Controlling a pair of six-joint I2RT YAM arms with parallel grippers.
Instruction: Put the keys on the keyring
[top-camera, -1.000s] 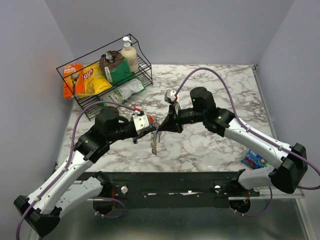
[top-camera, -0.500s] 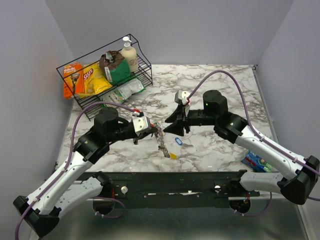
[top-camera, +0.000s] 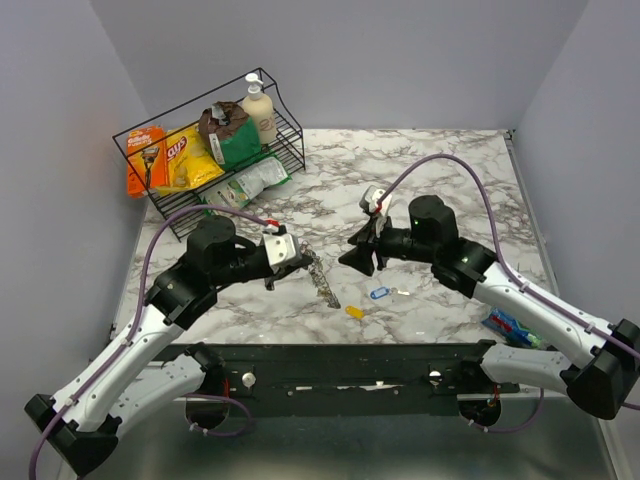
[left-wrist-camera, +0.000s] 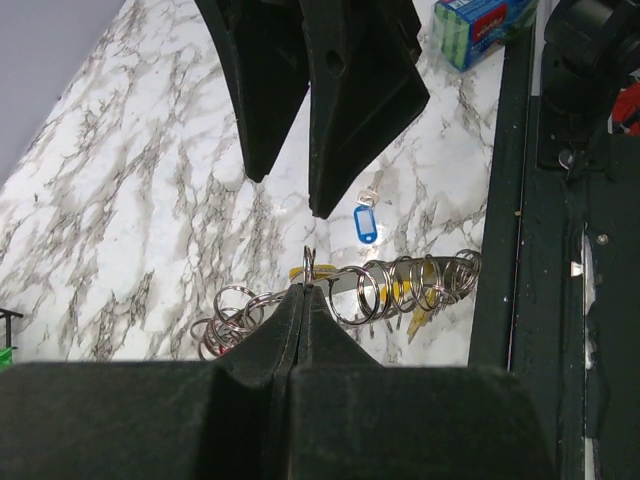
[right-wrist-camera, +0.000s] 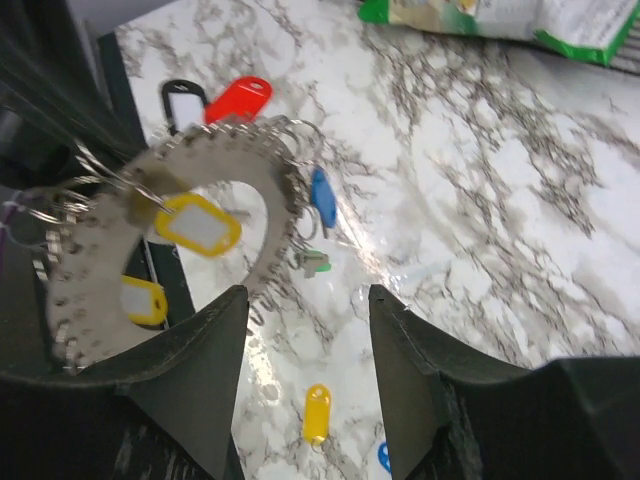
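Left claw clenched, pinching keyring; ring hangs just past its tips, above desk. Right claw released, jaws apart, grasping nothing, facing keyring. Blue-tagged key and yellow tag on desk just beneath right claw.

The white marble table carries a blue-tagged key, lying flat just nearside of the tips of the right gripper. A yellow tag lies nearer still, toward the left gripper. A wire basket stands well beyond the left gripper. A blue-green pack lies well right of the right gripper, by the near edge.
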